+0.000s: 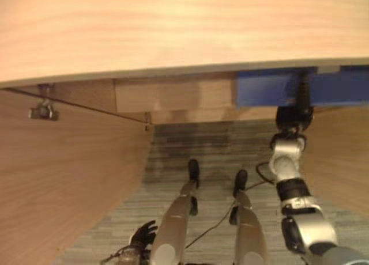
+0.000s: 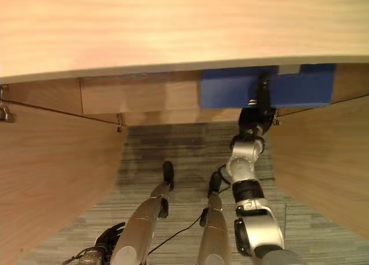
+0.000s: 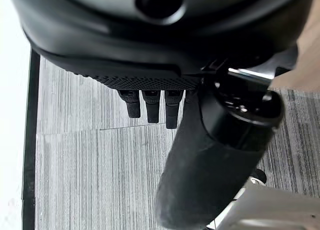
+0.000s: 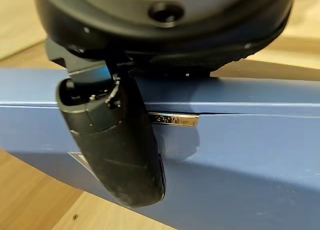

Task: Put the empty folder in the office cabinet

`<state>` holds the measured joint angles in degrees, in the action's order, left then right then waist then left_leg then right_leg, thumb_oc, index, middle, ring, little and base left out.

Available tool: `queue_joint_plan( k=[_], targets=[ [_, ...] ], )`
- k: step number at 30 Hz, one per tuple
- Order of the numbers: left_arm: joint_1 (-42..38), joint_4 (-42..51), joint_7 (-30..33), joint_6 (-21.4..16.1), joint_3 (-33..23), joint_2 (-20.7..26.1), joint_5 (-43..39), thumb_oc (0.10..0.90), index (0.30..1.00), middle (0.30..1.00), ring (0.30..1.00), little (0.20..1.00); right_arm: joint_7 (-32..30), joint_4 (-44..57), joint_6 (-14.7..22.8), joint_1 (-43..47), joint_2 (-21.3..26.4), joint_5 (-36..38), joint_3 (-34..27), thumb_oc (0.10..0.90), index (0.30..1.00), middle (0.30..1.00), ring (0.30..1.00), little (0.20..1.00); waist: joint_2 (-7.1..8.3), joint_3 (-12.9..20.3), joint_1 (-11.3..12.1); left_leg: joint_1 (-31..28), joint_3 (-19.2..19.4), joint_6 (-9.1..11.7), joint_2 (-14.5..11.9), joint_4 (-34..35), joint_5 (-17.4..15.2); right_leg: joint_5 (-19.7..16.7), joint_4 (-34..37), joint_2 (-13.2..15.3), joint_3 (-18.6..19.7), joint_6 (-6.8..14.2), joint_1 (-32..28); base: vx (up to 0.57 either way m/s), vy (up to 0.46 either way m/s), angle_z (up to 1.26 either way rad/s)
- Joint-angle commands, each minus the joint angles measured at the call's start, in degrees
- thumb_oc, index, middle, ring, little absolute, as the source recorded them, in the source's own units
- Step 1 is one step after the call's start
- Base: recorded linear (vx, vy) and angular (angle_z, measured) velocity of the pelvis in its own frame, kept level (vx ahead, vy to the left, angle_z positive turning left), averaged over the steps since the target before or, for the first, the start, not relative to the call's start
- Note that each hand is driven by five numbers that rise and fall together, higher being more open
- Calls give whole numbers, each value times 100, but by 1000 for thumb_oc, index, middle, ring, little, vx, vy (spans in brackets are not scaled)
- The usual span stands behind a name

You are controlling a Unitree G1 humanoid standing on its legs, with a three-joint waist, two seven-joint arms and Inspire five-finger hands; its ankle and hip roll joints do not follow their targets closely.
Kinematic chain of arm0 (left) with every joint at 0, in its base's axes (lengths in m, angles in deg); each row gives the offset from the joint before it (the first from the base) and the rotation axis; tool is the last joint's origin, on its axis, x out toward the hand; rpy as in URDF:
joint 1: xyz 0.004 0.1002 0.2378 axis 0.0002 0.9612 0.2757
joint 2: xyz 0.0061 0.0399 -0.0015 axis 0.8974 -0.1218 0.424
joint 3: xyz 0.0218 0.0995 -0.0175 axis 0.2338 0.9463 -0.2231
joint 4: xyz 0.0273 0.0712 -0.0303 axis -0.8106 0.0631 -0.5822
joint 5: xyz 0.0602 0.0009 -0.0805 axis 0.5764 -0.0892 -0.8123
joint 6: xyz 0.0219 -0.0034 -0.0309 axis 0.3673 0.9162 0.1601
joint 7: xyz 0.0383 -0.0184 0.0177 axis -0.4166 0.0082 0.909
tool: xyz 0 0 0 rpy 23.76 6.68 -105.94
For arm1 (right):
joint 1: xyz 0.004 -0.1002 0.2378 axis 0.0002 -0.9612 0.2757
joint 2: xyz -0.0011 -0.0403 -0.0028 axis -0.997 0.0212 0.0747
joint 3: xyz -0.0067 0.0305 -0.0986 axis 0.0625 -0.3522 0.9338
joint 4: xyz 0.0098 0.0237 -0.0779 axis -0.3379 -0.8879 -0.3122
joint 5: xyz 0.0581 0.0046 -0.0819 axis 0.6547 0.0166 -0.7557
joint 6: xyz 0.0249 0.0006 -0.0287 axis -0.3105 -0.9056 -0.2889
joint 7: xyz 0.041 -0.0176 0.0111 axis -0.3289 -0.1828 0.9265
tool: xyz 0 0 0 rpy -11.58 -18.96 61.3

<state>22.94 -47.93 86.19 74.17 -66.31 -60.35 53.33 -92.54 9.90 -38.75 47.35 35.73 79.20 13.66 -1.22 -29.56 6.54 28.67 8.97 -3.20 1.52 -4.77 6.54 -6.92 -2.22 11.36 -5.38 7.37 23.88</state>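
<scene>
- The folder [image 2: 230, 87], blue, is held flat and lengthwise inside the cabinet [image 1: 155, 95], under its top panel [image 1: 173, 29], toward the right side of the opening. Its near long edge faces out to the robot; the far part runs out of sight beneath the panel.
- In the right wrist view the folder [image 4: 240, 145] is held in front of pale wood, a small metal label holder [image 4: 172, 120] on its spine. Judgement: it is held long side on so that it can slide in level below the panel.
- The right robot hand [image 2: 258, 106] reaches up to the folder's near edge. The thumb [image 4: 120, 150] is laid across the blue face; the fingers sit behind the folder and cannot be read. Whether the grip is closed on it cannot be told.
- Judgement: the folder is not yet fully in place; what remains is to move it further in, let go and draw the arm back without dragging it out.
- Both cabinet doors stand swung open: the left door [image 1: 63, 178] with its hinge [image 1: 43, 110] showing, and the right door [image 1: 340, 155]. This leaves the opening free for the arm.
- The left robot hand [image 1: 144, 235] hangs low over the grey carpet [image 1: 213, 144], fingers [image 3: 150, 105] loosely extended, holding nothing. It looks idle, kept clear of the work.
</scene>
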Motion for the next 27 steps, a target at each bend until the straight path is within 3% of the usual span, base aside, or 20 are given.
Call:
queue_joint_plan(
  k=[1,6,11,12,14,27],
  targets=[
    [587,55,173,-6,192,445,13,800,900,900,900,900,229,896,620,438,456,-243,-203,400,300,300,300,300,-8,470,70,457,-344,341,-25,-477,-325,497,-542,-51,-245,-24,-51,-6,-39,10],
    [794,516,208,-6,271,823,-161,800,900,900,900,900,-128,508,808,1352,977,-193,-145,400,300,300,300,300,-112,386,241,626,-444,355,31,-459,-281,553,-648,-36,-289,-18,127,-16,-18,11],
    [922,988,194,38,452,1044,-328,800,900,900,900,900,-454,-15,425,2004,1205,-312,203,400,300,300,300,300,-183,302,360,810,-505,351,56,-455,-228,571,-746,-21,-323,-46,350,-7,-18,6],
    [952,1125,182,27,493,1086,-372,800,900,900,900,900,-461,-55,390,2090,1235,-310,266,400,300,300,300,300,-172,324,366,784,-581,387,77,-436,-375,691,-757,-27,-263,-18,334,69,-44,7],
    [1147,1734,132,66,618,1266,-515,800,900,900,900,900,-564,-211,292,2362,1306,-319,400,400,300,300,300,300,-208,238,404,899,-611,393,93,-437,-347,697,-776,-21,-292,-26,438,12,-39,18],
    [1231,2575,190,275,980,1612,-607,800,900,900,900,900,-1092,123,473,2715,1002,-500,446,400,300,300,300,300,-424,-19,444,1458,-675,365,168,-829,-442,889,-1370,1,-197,-105,1099,-41,-3,3]
  ],
)
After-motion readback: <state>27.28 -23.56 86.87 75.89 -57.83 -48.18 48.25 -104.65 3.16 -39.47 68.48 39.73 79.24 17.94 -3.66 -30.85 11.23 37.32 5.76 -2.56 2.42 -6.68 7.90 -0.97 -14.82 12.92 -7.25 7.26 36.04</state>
